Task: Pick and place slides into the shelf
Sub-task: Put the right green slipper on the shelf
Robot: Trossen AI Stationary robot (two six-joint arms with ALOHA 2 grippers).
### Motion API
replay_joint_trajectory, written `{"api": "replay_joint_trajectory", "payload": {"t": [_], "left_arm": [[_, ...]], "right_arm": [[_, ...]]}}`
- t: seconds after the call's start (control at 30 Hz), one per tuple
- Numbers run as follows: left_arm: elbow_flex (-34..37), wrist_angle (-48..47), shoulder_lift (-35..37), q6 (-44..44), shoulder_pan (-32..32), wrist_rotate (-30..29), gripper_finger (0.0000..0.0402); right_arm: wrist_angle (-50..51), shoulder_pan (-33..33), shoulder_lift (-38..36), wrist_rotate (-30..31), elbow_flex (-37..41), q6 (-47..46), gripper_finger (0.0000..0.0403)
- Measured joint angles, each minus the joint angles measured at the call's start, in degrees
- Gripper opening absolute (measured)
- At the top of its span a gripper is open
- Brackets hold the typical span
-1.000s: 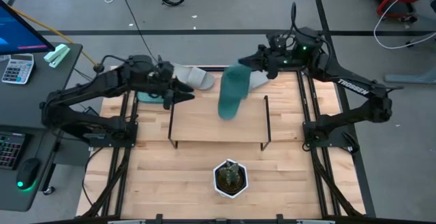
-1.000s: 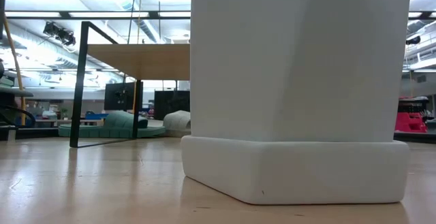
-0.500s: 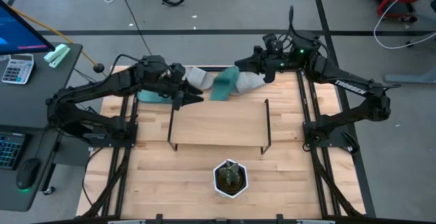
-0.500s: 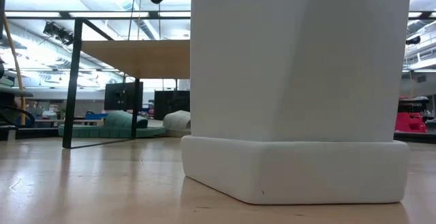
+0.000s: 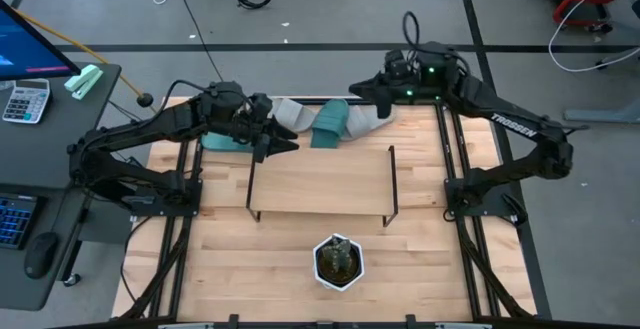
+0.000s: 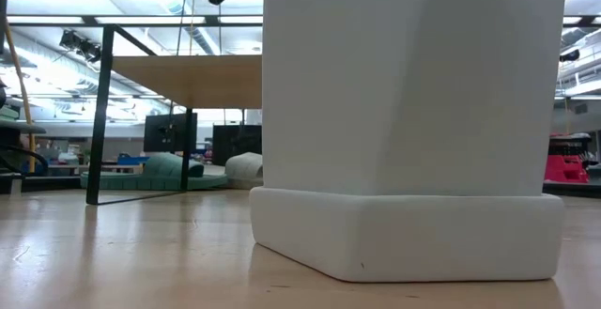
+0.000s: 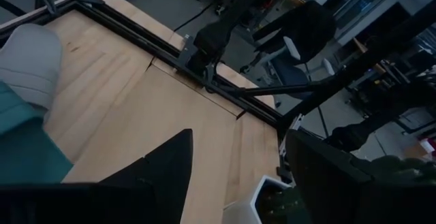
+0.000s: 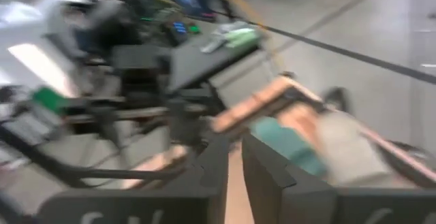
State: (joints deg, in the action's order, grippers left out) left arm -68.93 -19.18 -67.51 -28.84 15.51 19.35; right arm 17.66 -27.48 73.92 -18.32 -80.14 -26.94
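The teal slide [image 5: 328, 126] that the right gripper [image 5: 362, 93] was carrying above the shelf [image 5: 320, 179] a second ago is not over the board any more. It now lies on the table past the shelf's far edge, wedged between two grey slides [image 5: 290, 115], just ahead of the right fingertips. The arm has hardly moved.

From the right wrist view the teal slide [image 8: 289, 142] shows beyond the fingers rather than between them. Whether those jaws are clamped or letting go, I cannot tell.

The left gripper [image 5: 284, 144] hangs at the shelf's far left corner with its jaws spread wide and nothing between them. A second teal slide [image 5: 214, 141] lies behind its wrist.

The shelf top is bare, so to my eye this placement did not come off. No slide is shelved yet, and the teal one will likely need another pick.
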Motion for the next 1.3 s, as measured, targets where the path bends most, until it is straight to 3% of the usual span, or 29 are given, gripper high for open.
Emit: {"api": "replay_joint_trajectory", "payload": {"t": [0.23, 0.5, 1.3], "left_arm": [[-0.02, -3.19, 0.0, 1.05, 0.0, -0.47, 0.0229], [-0.02, -11.79, 0.0, 1.98, 0.0, -8.02, 0.022], [-0.04, -32.01, 1.15, 4.84, 0.02, -15.3, 0.0211]], "right_arm": [[4.28, -1.69, 4.32, 5.8, 0.0, 0.76, 0.0123], [6.12, -2.91, 11.11, 6.26, 0.04, 0.05, 0.0186], [8.55, -9.75, 24.76, 9.41, 0.04, -3.12, 0.0268]]}}
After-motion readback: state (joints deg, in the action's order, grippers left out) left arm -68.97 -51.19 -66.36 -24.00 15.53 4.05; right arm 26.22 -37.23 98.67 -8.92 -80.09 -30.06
